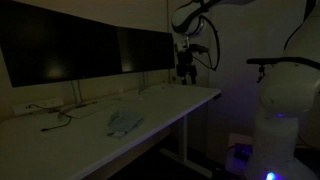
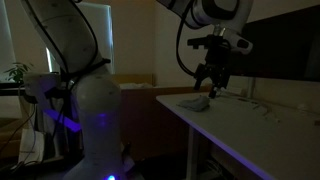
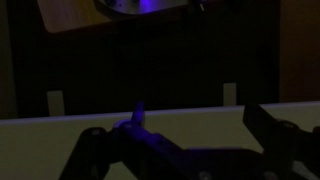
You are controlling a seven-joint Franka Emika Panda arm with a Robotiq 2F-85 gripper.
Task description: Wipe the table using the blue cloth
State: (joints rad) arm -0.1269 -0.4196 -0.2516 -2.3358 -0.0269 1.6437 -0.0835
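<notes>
The room is dark. The blue cloth (image 1: 123, 122) lies crumpled on the white table (image 1: 60, 140) near its front edge; it also shows as a pale heap in an exterior view (image 2: 196, 103). My gripper (image 1: 186, 72) hangs above the table's far end, pointing down, apart from the cloth. In an exterior view (image 2: 213, 88) its fingers look spread and sit well above the cloth's level. In the wrist view the two dark fingers (image 3: 180, 145) stand wide apart over the table edge, with a dim blue-lit shape (image 3: 136, 120) near the left one.
A row of dark monitors (image 1: 90, 50) stands along the back of the table, with cables (image 1: 55, 112) in front. A white robot base (image 1: 280, 125) with a blue light stands beside the table end. A wooden box (image 2: 130, 88) sits behind.
</notes>
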